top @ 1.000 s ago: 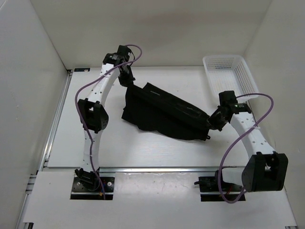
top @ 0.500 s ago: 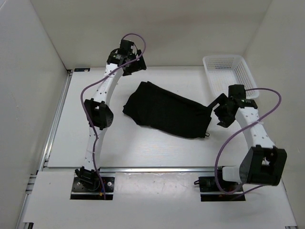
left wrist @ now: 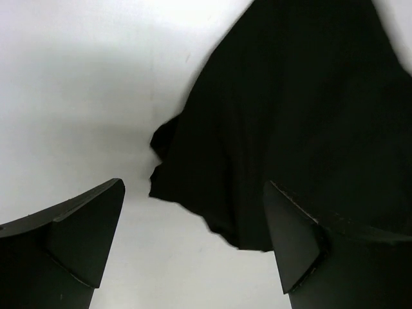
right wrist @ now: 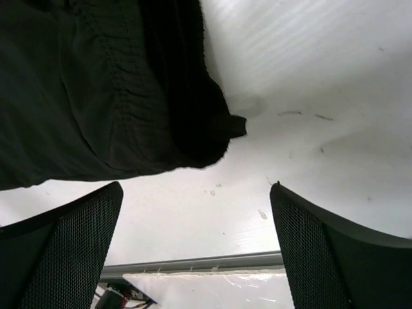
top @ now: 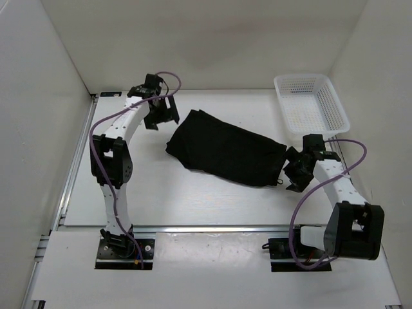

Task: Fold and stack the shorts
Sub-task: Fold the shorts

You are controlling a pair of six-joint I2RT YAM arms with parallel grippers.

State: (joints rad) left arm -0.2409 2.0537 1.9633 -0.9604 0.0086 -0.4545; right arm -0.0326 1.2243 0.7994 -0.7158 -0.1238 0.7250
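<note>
Seen from above: white table (top: pixel 193 199) w/ white walls on three sides, two white robot arms bolted at the near edge.

The shorts (top: pixel 225 154), black, soft and matte, lie mid-table as one long folded bundle. It runs diagonally from far-left to near-right, flat on the surface, touching neither gripper. No second pair or stack is in view.

White mesh basket (top: pixel 302 76) at the far-right corner, well apart from the cloth; looks to hold nothing, though its floor is hard to read.

Left gripper (top: pixel 162 119) hovers just beside the bundle's far-left end, jaws wide apart, nothing betw. them. Its wrist cam shows a ragged cloth corner below and ahead of the fingers.

Right gripper (top: pixel 290 175) sits just beside the near-right end, jaws also spread wide and holding nothing. Its wrist cam shows the gathered waistband and a small cloth tab (right wrist: pixel 235 125) poking out over bare table.

Step, as a judgement: a fold is laid down and both grippers are clear of it, so approx. midway through the task. The bundle looks long for stacking. Next move prob. needs one gripper to drop onto an end, pinch all layers together, and carry that end over the other. Floppy layers may slip apart if only the top one is caught.
</note>
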